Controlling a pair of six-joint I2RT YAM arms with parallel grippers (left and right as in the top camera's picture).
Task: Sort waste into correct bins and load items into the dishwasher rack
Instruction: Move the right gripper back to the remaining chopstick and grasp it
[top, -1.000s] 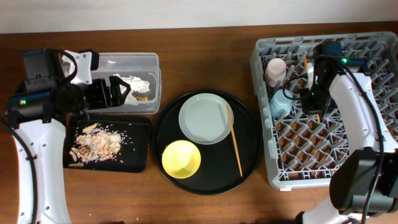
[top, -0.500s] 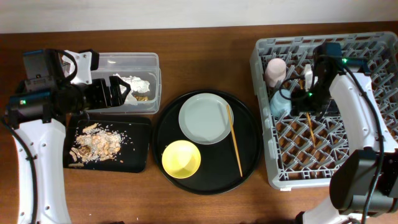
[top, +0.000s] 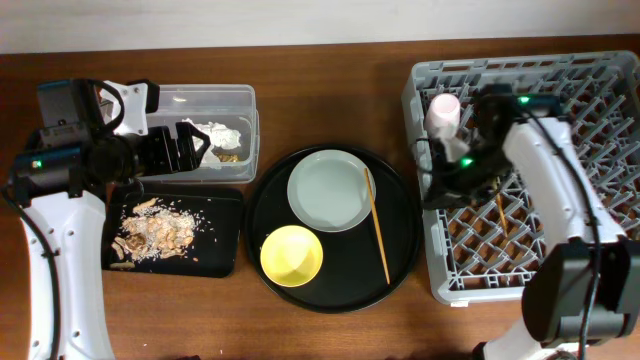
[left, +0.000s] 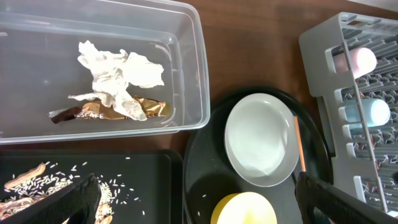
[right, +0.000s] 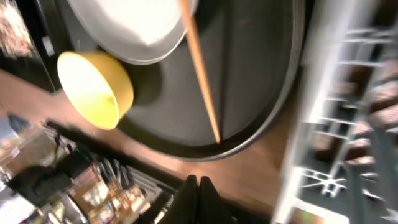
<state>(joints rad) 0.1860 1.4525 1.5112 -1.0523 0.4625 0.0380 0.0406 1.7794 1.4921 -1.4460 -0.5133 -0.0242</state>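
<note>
Two grippers: left gripper (left: 199, 200) spread wide, empty; right gripper (right: 198, 186) pinched shut, empty. Brown-gold wrapper (left: 134, 111) in clear tub (left: 193, 74), upper left: print unreadable.

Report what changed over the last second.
The right gripper let go of a chopstick, which now lies in the dishwasher rack. It then swung left toward the round tray and shut empty. Unchanged: the left gripper is open over the clear tub, and the plate, yellow bowl and second chopstick are on the tray.
</note>
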